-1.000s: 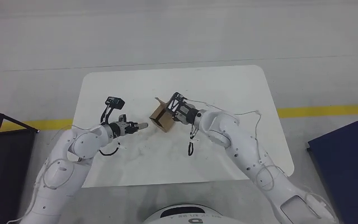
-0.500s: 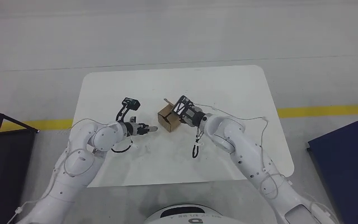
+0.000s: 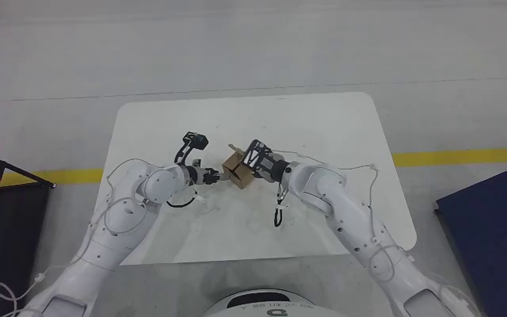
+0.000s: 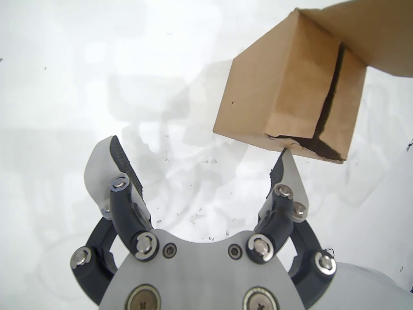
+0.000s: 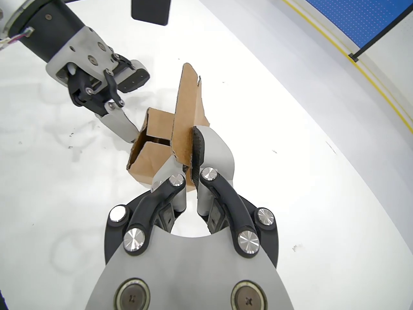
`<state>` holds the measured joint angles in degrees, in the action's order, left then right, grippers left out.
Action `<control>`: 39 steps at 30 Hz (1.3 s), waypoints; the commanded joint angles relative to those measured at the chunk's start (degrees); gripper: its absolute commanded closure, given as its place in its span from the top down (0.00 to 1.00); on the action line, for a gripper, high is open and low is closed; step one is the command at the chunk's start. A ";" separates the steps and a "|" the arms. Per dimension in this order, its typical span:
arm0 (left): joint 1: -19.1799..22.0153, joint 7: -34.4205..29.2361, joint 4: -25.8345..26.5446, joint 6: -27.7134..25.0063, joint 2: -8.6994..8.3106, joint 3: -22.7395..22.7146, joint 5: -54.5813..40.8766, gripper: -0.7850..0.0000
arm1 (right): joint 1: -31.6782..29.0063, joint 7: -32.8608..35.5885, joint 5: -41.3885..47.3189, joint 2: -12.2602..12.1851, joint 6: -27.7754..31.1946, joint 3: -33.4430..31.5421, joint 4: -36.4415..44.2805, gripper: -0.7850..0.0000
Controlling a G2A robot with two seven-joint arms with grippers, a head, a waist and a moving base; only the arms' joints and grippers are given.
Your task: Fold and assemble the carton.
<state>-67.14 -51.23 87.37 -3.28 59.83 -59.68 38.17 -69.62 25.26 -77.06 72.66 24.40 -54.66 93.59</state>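
The right claw [image 5: 188, 149] is closed narrow on one raised flap [image 5: 185, 98] of the carton [image 5: 151, 149], pinching the board between both fingers. The left claw [image 4: 200, 153] is spread wide and holds nothing. One of its fingertips [image 4: 285, 159] touches the carton's lower edge where the folded end flaps meet.

The carton [image 3: 238, 169] sits between the two claws near the middle of the bench [image 3: 333, 135]. Its flap end faces the left claw [image 3: 212, 177], directly ahead and offset toward the touching finger. The gripped flap runs away from that end, toward the right claw [image 3: 255, 161].

The left arm is probably the one placed to press the end flaps home, while the right steadies the body.
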 commanded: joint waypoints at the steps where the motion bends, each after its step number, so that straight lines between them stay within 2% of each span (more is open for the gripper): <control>1: 0.14 0.05 -0.16 0.02 0.08 0.12 -0.13 1.00 | 0.44 -0.42 1.56 0.07 1.36 0.11 -0.71 0.01; 6: 0.27 0.21 -0.39 -0.02 0.20 0.16 -0.25 1.00 | 1.83 0.45 7.47 0.22 6.74 0.44 -3.46 0.11; 8: 0.31 0.23 -0.41 0.04 0.23 0.09 -0.25 1.00 | 2.79 1.91 9.86 0.27 8.81 0.58 -4.82 0.29; 12: 0.38 0.17 -0.30 0.09 0.31 0.09 -0.29 1.00 | 4.10 3.62 12.46 0.37 9.92 0.74 -6.58 0.52; 13: 0.39 0.22 -0.32 0.05 0.33 0.10 -0.26 1.00 | 4.32 3.84 13.15 0.38 10.12 0.73 -6.85 0.54; 23: 0.87 0.11 -0.85 -0.08 0.47 -0.18 -0.33 1.00 | 5.87 5.99 21.01 0.35 11.77 0.03 -10.04 0.50; 27: 0.48 0.65 -0.46 0.24 0.24 -1.77 -0.61 1.00 | 7.23 7.88 23.04 0.51 12.59 0.91 -11.80 0.47; 39: -4.82 0.04 8.27 1.54 -1.32 -8.94 -0.28 1.00 | 8.97 7.55 24.32 0.65 12.35 2.00 -13.24 0.45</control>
<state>-71.65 -51.07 95.15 -1.89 58.58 -68.38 37.74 -60.71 32.82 -52.76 73.30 36.82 -52.72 80.46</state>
